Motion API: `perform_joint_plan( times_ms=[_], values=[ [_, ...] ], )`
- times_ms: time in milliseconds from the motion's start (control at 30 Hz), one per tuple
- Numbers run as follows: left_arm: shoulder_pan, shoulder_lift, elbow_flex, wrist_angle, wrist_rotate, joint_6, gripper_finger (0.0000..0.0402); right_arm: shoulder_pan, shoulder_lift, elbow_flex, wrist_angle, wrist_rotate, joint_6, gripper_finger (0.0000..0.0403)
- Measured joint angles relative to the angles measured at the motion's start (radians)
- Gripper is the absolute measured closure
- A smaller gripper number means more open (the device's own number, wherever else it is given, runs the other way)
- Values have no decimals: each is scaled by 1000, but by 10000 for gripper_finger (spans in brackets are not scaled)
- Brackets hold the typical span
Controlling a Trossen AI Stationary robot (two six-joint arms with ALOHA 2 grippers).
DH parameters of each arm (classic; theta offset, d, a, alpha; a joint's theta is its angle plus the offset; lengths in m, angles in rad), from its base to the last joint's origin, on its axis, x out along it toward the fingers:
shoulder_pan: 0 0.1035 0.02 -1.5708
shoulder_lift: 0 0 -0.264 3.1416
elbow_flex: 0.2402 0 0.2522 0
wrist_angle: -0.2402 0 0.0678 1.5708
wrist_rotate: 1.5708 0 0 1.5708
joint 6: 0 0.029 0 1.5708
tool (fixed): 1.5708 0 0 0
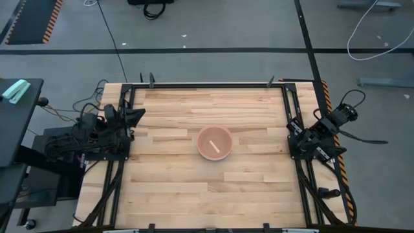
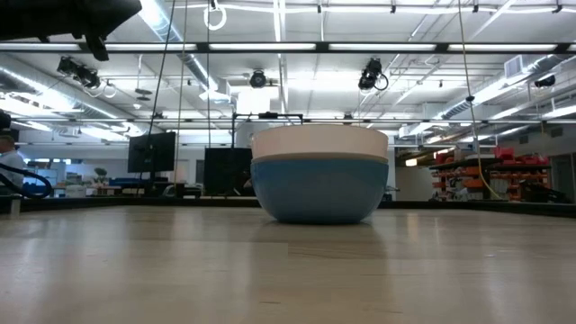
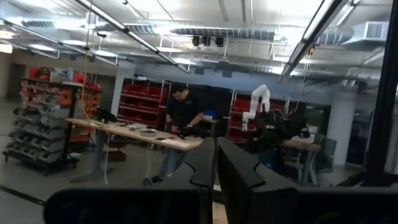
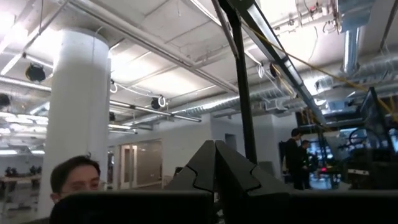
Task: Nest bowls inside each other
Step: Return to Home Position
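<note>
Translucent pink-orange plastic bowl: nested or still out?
Nested: the pink-orange bowl tops one upright stack, bright blue plastic bowl at the bottom.

overhead straight down, low level, both on bowls (image 1: 214, 142), wrists facing outward

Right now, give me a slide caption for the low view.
On the wooden table, a pale bowl sits nested in the blue bowl.

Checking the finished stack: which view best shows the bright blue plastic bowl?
The low view: the bright blue plastic bowl shows its whole outer wall, side-on. From above, the pink-orange bowl covers it. Both wrist views see only the room.
</note>
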Motion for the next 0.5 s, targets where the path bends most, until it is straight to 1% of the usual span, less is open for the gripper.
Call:
perform_joint_plan(
  times_ms=[100, 267, 333, 433, 500],
  values=[
    [0, 0, 0, 0, 0, -36, 373, 0, 0, 0, -1, 0, -56, 385],
    [-1, 4, -3, 6, 0, -22, 366, 0, 3, -3, 15, 21, -110, 385],
    [-3, 9, -39, 70, 0, -24, 366, 0, 13, -21, 62, 27, -126, 385],
    [-5, 10, -130, 241, 0, -18, 370, 0, 40, -69, 164, 28, -143, 385],
    [-5, 9, -172, 325, -1, -1, 374, 0, 50, -90, 216, 29, -140, 385]
  ],
)
